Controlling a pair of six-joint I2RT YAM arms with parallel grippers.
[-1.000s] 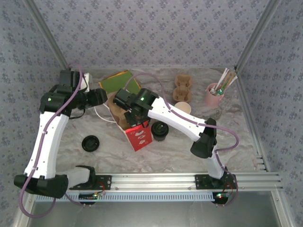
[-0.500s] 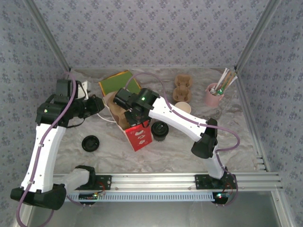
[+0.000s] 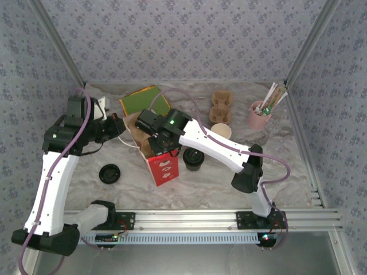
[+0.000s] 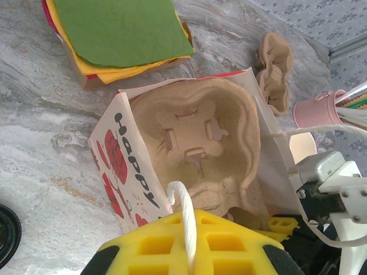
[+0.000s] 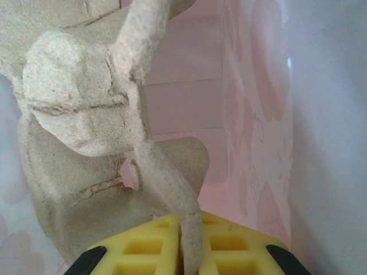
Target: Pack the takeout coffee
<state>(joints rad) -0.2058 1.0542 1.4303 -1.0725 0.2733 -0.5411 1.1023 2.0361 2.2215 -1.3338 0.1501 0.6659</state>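
The takeout coffee (image 3: pixel 194 158), a short cup with a dark ribbed sleeve, stands on the table just right of the red-and-white paper bag (image 3: pixel 163 167). The bag leans with its mouth open, and a brown pulp cup carrier (image 4: pixel 195 132) sits inside it. My left gripper (image 3: pixel 121 127) is at the bag's left side, shut on its white rope handle (image 4: pixel 186 215). Reaching into the bag's mouth, my right gripper (image 3: pixel 153 146) is shut on the rim of the carrier (image 5: pixel 163 177). In the right wrist view the bag's pink inner wall (image 5: pixel 252 114) stands beside it.
A black lid (image 3: pixel 109 173) lies at front left. A stack of green and yellow paper (image 3: pixel 146 100) sits behind the bag. A spare pulp carrier (image 3: pixel 220 106), an open pale cup (image 3: pixel 222 131) and a pink cup of sticks and straws (image 3: pixel 260 114) stand at back right.
The left gripper has closed on the bag's rope handle. The bag has shifted a little to the left; the right gripper keeps its hold.
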